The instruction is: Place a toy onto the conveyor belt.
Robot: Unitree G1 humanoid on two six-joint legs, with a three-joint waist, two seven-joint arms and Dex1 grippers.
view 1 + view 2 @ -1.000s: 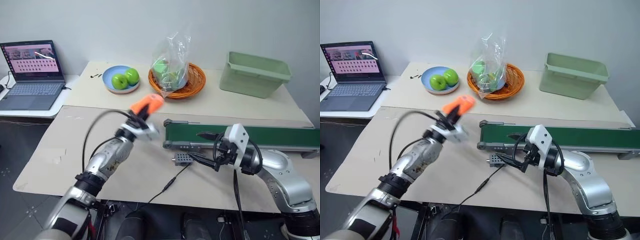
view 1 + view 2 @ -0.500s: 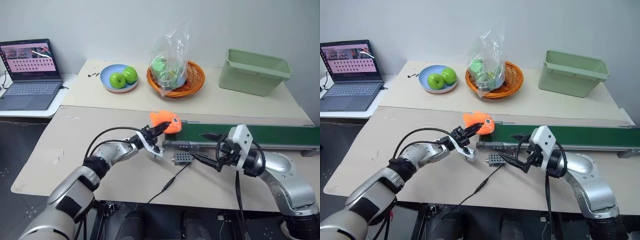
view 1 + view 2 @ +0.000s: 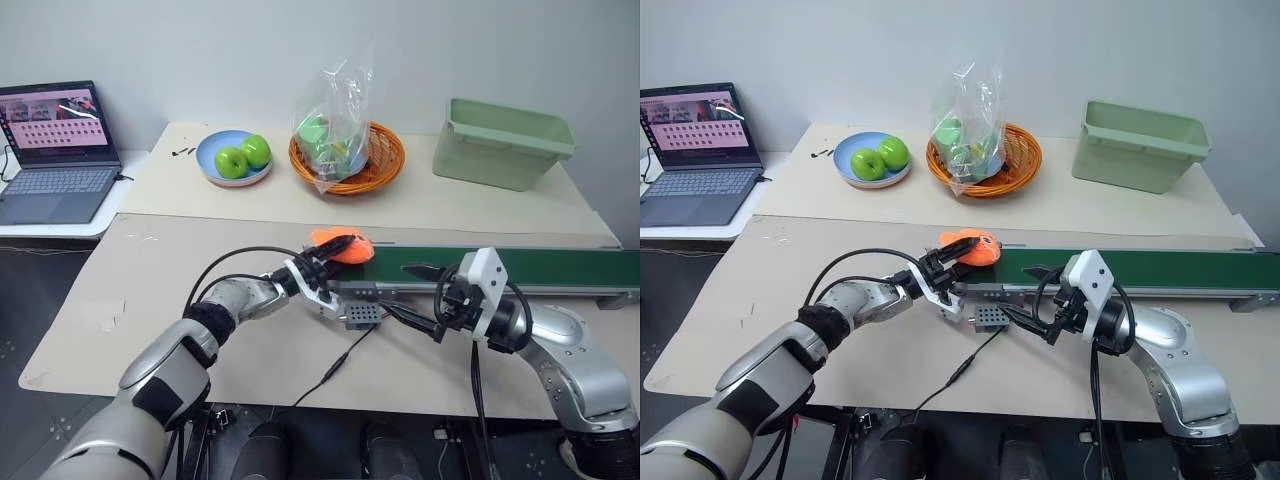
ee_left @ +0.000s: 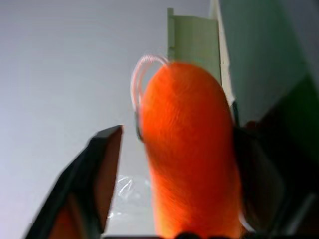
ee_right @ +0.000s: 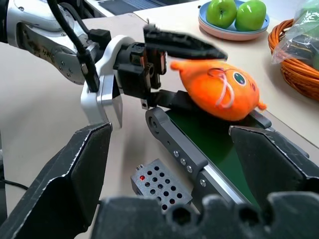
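Observation:
The orange toy (image 3: 341,246) lies at the left end of the dark green conveyor belt (image 3: 500,268), resting on the belt by its end roller. My left gripper (image 3: 956,261) reaches in from the left and stands open around the toy. In the right wrist view one black finger (image 5: 179,43) hovers above the toy (image 5: 219,89) with a gap, and the other lies low beside it. My right gripper (image 3: 416,293) hangs open and empty in front of the belt, pointing left toward the toy.
A small grey control box (image 3: 363,315) and its cable (image 3: 340,365) lie before the belt's end. At the back stand a blue plate of green apples (image 3: 235,158), a wicker basket with a bag (image 3: 347,155) and a pale green bin (image 3: 500,145). A laptop (image 3: 55,140) sits far left.
My left arm swung down and to the right, carrying the toy from above the table to the belt's left end, and its jaws opened. The right arm stayed put.

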